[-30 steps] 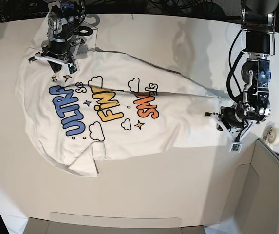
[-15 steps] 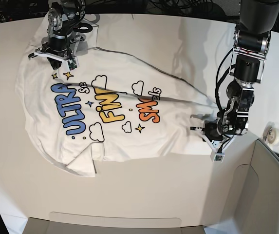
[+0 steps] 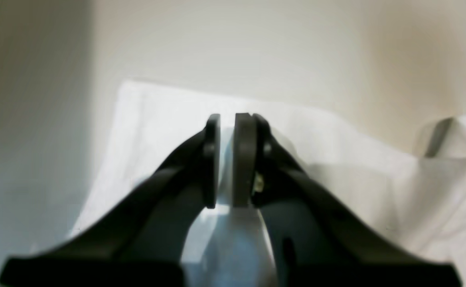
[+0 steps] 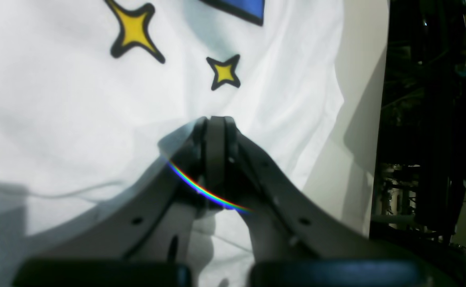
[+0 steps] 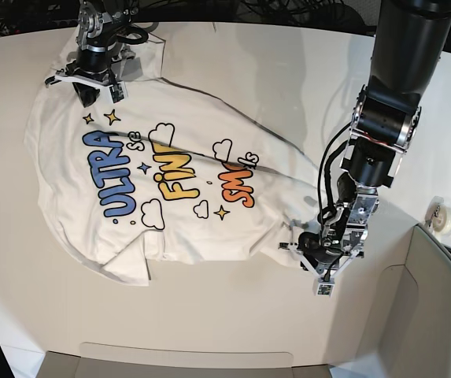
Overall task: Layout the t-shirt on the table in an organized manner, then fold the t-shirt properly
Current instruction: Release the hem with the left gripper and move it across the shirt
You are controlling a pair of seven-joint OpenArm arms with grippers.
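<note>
The white t-shirt [image 5: 68,169] lies print side up on the off-white table [image 5: 249,47], with "ULTRA", "FINE" and "SMOL" showing. My right gripper [image 5: 91,90] is at the shirt's far left corner; in the right wrist view its jaws [image 4: 216,131] are shut and empty, above the cloth [image 4: 57,99] near two yellow stars. My left gripper [image 5: 302,250] is at the shirt's near right corner. In the left wrist view the left gripper [image 3: 227,159] is shut on a fold of white t-shirt [image 3: 336,179]. A long crease runs across the shirt between the two grippers.
A small roll of tape [image 5: 443,219] lies at the table's right edge. Grey-beige panels stand at the lower right [image 5: 438,315] and along the front [image 5: 186,358]. Dark cables and equipment sit past the table edge [image 4: 428,119]. Bare table [image 3: 257,48] lies beyond the shirt's corner.
My left gripper has moved toward the front and inward, dragging the shirt's right corner with it. My right gripper has shifted slightly toward the far edge.
</note>
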